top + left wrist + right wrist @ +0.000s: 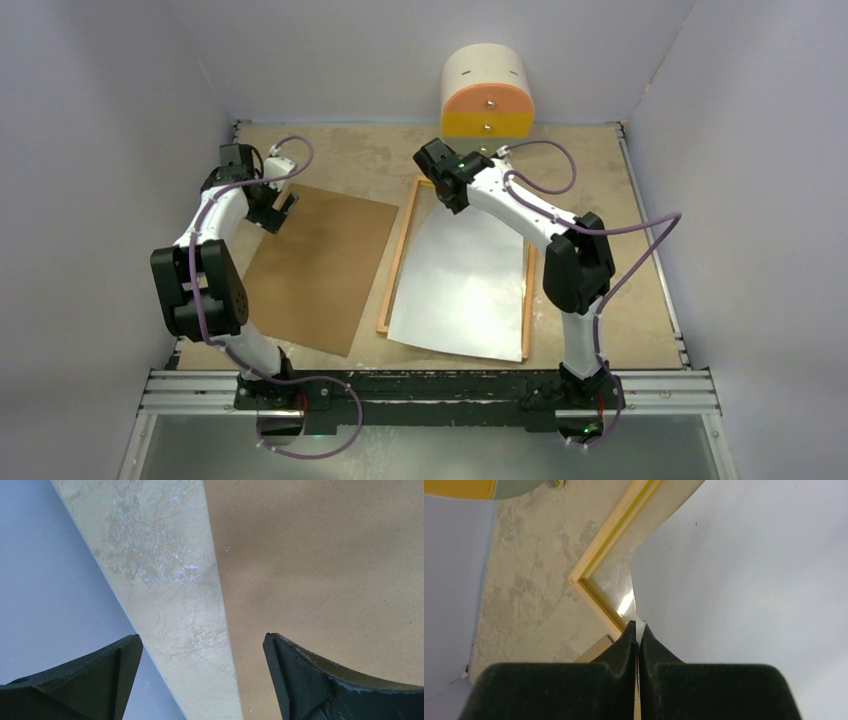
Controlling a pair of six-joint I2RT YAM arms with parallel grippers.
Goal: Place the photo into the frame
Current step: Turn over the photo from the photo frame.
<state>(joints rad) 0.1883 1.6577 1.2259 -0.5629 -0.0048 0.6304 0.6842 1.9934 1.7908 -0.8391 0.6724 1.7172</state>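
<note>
**Photo pinched at one corner, lying askew over the frame**

- The photo (465,285) lies white back up, so the print faces the glass. I judge that the right way round for loading from behind.
- Its far corner is clamped between the closed fingers of the right end effector (638,627). From that pinch the sheet spreads back toward the arm's base, and it lifts a little near the fingertips.
- A corner grip probably serves to swing and slide the sheet square.
- The frame (400,255) rests wood back up under the photo. Its far left corner is just beside the fingertips, on their left.
- The photo is skewed: the corner farthest from the pinch pokes out over the near rail. Not yet seated, by my reading.
- A brown backing board (315,265) lies flat on the worktop (160,555), left of the frame and apart from it.
- The left end effector (200,650) hovers over the board's far left edge, jaws wide apart and holding nothing. It is likely waiting for the board's turn.
</note>
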